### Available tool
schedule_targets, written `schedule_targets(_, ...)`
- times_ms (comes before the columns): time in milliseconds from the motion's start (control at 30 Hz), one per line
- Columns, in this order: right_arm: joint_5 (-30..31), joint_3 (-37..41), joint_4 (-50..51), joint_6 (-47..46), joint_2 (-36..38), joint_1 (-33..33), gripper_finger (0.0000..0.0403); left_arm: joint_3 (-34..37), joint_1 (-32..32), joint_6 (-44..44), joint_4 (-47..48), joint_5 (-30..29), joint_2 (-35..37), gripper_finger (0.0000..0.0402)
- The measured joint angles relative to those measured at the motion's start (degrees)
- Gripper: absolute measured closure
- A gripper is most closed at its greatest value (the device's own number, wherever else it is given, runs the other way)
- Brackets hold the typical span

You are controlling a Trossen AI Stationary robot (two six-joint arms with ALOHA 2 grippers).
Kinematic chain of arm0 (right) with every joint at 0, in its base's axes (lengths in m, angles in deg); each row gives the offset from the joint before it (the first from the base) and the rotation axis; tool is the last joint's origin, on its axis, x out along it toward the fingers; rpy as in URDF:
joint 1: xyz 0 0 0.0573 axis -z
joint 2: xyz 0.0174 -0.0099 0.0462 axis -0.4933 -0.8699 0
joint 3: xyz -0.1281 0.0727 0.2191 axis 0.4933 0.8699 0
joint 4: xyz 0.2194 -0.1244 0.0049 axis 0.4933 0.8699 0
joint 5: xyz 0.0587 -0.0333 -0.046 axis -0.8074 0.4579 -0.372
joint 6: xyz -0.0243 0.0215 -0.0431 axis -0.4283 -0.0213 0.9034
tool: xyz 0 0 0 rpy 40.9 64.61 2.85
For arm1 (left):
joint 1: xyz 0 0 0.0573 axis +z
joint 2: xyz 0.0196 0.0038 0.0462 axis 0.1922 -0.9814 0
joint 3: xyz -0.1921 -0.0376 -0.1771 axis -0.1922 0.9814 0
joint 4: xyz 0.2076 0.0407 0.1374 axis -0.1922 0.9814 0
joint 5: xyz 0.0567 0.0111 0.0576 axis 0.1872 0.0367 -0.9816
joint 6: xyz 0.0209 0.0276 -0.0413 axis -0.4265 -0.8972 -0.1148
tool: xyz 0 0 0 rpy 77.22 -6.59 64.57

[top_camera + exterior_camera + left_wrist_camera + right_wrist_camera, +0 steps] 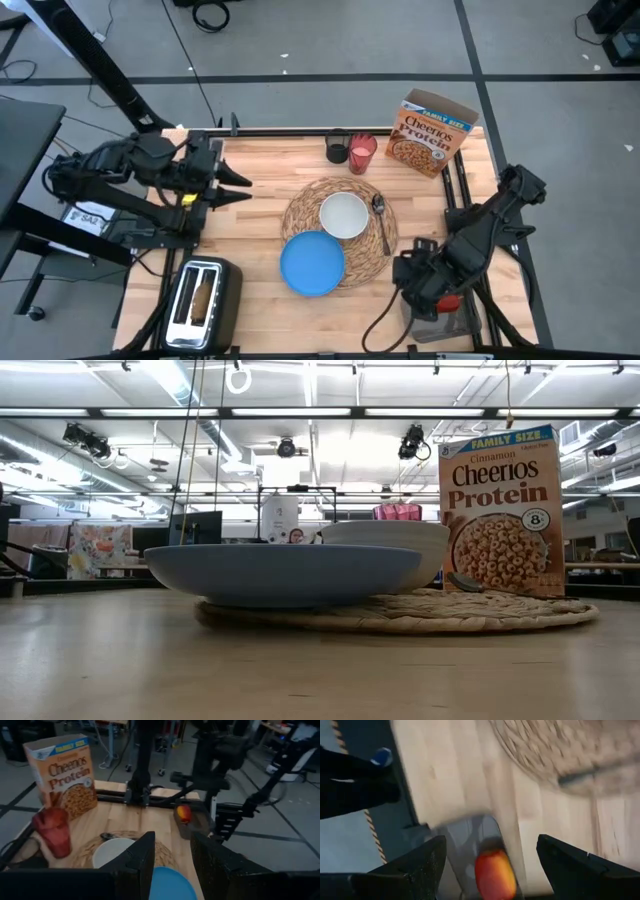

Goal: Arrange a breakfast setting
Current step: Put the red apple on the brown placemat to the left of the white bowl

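1. I'm seeing the left gripper [243,187] hovering over bare table beside the toaster [203,302], its fingers a little apart and holding nothing.
2. I'm watching the placemat [372,252] sitting mid-table, carrying the blue plate [312,264], white bowl [344,215] and spoon [381,217]; the red cup [361,153] and Cheerios box [432,131] are standing behind it.
3. I'm reading the right gripper [490,857] as spread wide above the apple [495,874], which is lying in what looks like a grey tray [465,837] at the table's edge.
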Motion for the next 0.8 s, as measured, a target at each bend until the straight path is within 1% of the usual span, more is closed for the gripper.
schedule_targets(167, -2.6, 5.2, 1.0, -5.3, 1.5, -3.8, 0.0079, 4.7, -2.6, 0.3, -1.9, -0.8, 0.0, 0.0269)
schedule_targets(367, -10.4, 13.3, -2.7, -7.2, 1.6, -8.2, 0.0075, 12.7, -4.4, 3.3, -8.2, -1.2, 0.0, 0.0269)
schedule_targets(533, -12.0, 18.9, -5.1, -3.2, 1.6, -14.0, 0.0079, 16.7, -5.9, 6.0, -10.5, -1.2, 0.0, 0.0269)
schedule_targets(600, -13.1, 21.1, -5.5, -1.7, 1.7, -15.7, 0.0074, 17.7, -6.5, 7.3, -10.9, -1.5, 0.0, 0.0269)
schedule_targets(700, -17.9, 25.4, -7.1, -0.5, 1.7, -16.9, 0.006, 19.0, -6.9, 8.4, -11.3, -2.8, 0.0, 0.0269)
schedule_targets(800, -21.2, 30.0, -12.5, 0.2, 1.7, -17.0, 0.0046, 19.4, -6.9, 9.4, -11.3, -3.8, 0.0, 0.0269)
